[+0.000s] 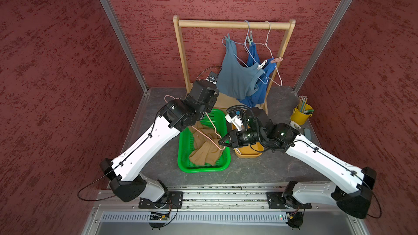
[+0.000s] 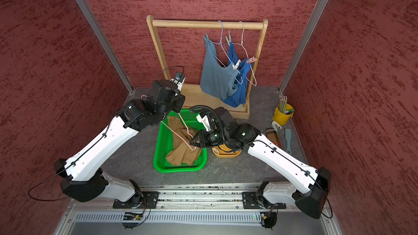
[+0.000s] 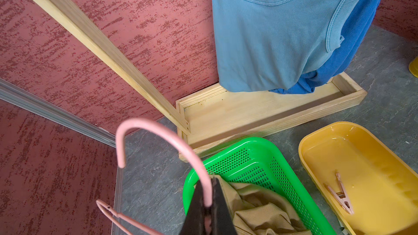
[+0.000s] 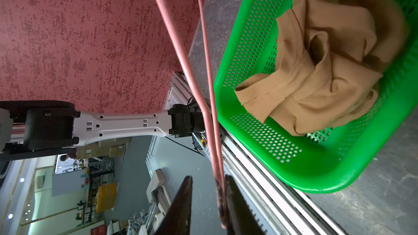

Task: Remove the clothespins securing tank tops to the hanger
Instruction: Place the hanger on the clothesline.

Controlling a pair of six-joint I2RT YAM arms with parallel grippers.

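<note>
Red textured walls are boxing in a grey tabletop (image 1: 248,170), and a wooden rack (image 1: 233,23) is standing at the back. Over the green basket (image 1: 182,152), the left pincer (image 3: 209,185) is clamping the pink hanger (image 3: 144,127) at its neck. The tan tank top (image 4: 328,64) is lying crumpled in that basket, off the wire.

The right pincer (image 4: 208,178) is sitting at the hanger's far corner, jaws standing apart with the wire against one finger. Whether a peg is clinging there I cannot tell.

One pink clothespin (image 3: 341,194) is lying in the yellow tray (image 3: 373,154). Four more are pinching the grey-blue top (image 1: 237,75) and the royal blue top (image 1: 257,96) to their hangers on the rack: two teal pegs (image 1: 227,37), a white peg (image 1: 262,64) and a pink peg (image 1: 277,59).

The step in hand is probably clearing this hanger's end. Doing it well means keeping the left grip steady, squeezing a peg's tails rather than the bare wire, and pulling straight off along the wire.

The basket rim is lying just beneath the right pincer and the tray beside it, so room is tight there. The front of the tabletop is offering more freedom.
</note>
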